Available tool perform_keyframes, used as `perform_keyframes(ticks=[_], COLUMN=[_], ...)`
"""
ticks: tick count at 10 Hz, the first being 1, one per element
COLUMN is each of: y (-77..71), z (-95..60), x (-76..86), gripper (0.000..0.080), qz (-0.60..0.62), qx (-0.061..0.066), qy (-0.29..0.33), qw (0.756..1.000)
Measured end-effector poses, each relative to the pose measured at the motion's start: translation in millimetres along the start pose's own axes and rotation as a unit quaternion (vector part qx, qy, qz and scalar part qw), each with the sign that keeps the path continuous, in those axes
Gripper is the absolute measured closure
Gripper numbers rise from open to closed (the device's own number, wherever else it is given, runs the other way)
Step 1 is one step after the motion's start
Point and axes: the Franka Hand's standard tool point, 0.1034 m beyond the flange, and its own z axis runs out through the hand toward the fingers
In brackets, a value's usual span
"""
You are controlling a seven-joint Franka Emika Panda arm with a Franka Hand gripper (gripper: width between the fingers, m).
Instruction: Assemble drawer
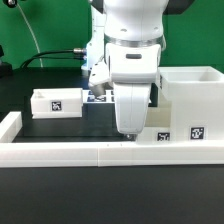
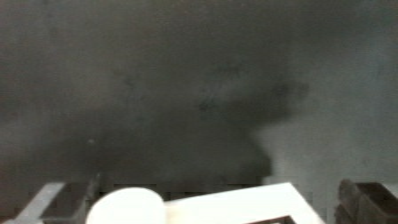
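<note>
The tall white housing (image 1: pixel 190 92) stands open-topped at the exterior view's right. One small white tray (image 1: pixel 55 103) with a square tag sits on the black table at the left. My gripper (image 1: pixel 128 128) hangs low between them, just behind the border wall. In the wrist view my gripper (image 2: pixel 205 214) has its fingers (image 2: pixel 47 205) spread wide on either side of a white piece (image 2: pixel 240 205) with a rounded part beside it. I see gaps between the fingers and that piece. It looks like the second tray, which the hand partly hides in the exterior view.
A long low white border wall (image 1: pixel 90 151) runs along the front and turns back at the left (image 1: pixel 8 125). Two square tags (image 1: pixel 164 135) show low at the foot of the housing. Cables lie behind on the table.
</note>
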Motion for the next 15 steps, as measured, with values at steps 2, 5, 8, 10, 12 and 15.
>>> perform_keyframes(ticks=[2,5,8,10,12,15], y=[-2.6,-7.0,-9.0,-8.9,-10.4,-15.7], z=[-0.9,-1.0,0.4,11.6,16.6,6.2], x=[-5.7,-7.6,-20.9,-31.5,-51.6,-52.3], gripper=[0.0147,0.0148,0.0148,0.0148,0.0148,0.0148], qz=[0.004,0.015,-0.037,-0.079,-0.074,-0.068], qx=[-0.002,-0.002,0.002,0.004,-0.007,-0.013], qy=[0.000,-0.001,0.006,0.012,0.017,0.012], qw=[1.000,1.000,0.999,0.997,0.997,0.997])
